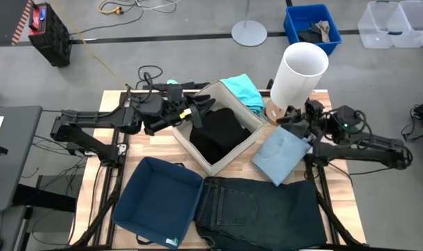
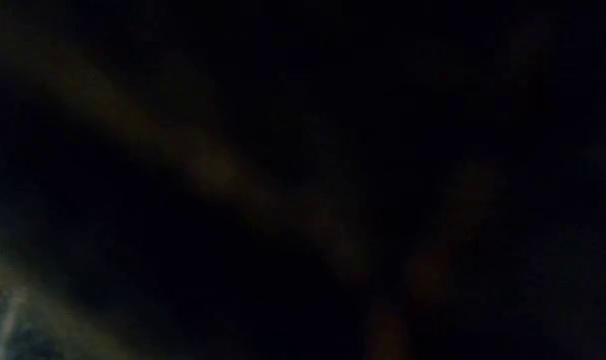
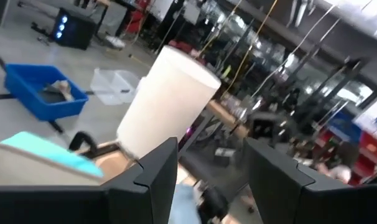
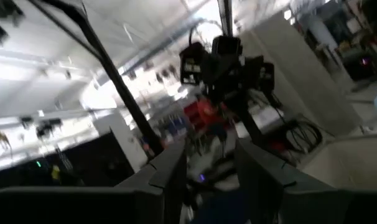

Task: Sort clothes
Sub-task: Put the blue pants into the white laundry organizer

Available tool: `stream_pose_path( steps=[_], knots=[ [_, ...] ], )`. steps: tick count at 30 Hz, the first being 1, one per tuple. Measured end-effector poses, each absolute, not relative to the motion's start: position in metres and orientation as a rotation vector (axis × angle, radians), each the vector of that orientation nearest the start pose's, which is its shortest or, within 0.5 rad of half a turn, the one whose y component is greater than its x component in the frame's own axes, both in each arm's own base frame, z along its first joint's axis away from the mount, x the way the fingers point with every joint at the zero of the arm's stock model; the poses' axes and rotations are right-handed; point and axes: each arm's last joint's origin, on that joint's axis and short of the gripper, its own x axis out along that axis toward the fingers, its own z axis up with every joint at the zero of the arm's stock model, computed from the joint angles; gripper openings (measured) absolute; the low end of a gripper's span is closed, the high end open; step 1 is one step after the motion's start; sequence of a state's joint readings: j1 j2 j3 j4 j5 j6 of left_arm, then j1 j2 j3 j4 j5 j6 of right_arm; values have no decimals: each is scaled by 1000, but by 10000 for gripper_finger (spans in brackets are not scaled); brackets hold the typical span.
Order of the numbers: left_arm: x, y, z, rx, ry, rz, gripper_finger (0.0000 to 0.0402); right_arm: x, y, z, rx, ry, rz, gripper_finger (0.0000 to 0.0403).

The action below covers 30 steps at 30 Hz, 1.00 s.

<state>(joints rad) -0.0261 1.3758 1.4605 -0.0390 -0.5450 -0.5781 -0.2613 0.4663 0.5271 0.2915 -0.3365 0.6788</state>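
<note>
The left gripper (image 1: 206, 110) is held over the rim of the beige fabric box (image 1: 248, 143), its fingers (image 3: 152, 180) spread with a clear gap and nothing between them. The black garment (image 1: 217, 134) lies inside that box, just below the fingertips. The turquoise garment (image 1: 243, 91) is draped over the box's far corner.

The right gripper (image 1: 295, 127) is seen at the upper edge of the pale blue garment (image 1: 280, 155), which rests on the table. The cloth is not pinched; in the right wrist view the fingers (image 4: 170, 174) appear parted with a narrow gap.

A tall white cylinder (image 1: 298, 72) stands just behind the right gripper, at the table's far edge. The dark green-black jeans (image 1: 260, 209) are spread flat on the near side of the wooden table (image 1: 159, 145), touching the pale blue garment's lower corner. The navy fabric box (image 1: 159, 201) sits beside the jeans, to their left.

Beyond the table a grey floor is seen, with a blue crate (image 1: 313, 26), clear plastic bins (image 1: 396, 24) and cables. The low view is dark and nothing can be made out.
</note>
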Motion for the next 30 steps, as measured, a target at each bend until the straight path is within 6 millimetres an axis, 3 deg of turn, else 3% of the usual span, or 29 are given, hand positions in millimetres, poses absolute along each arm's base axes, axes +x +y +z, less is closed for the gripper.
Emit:
stream_pose_path(
  steps=[8, 16, 24, 30],
  knots=[
    [302, 6, 434, -548, -26, 406, 173, 128, -26, 357, 463, -66, 45, 149],
    [303, 3, 429, -493, 58, 320, 173, 139, -23, 375, 498, 170, 5, 144],
    [303, -2, 426, -441, 139, 174, 173, 159, -5, 366, 546, 399, -21, 143],
    [303, -2, 424, -437, 159, 160, 173, 177, 11, 352, 513, 537, 21, 143]
  ],
)
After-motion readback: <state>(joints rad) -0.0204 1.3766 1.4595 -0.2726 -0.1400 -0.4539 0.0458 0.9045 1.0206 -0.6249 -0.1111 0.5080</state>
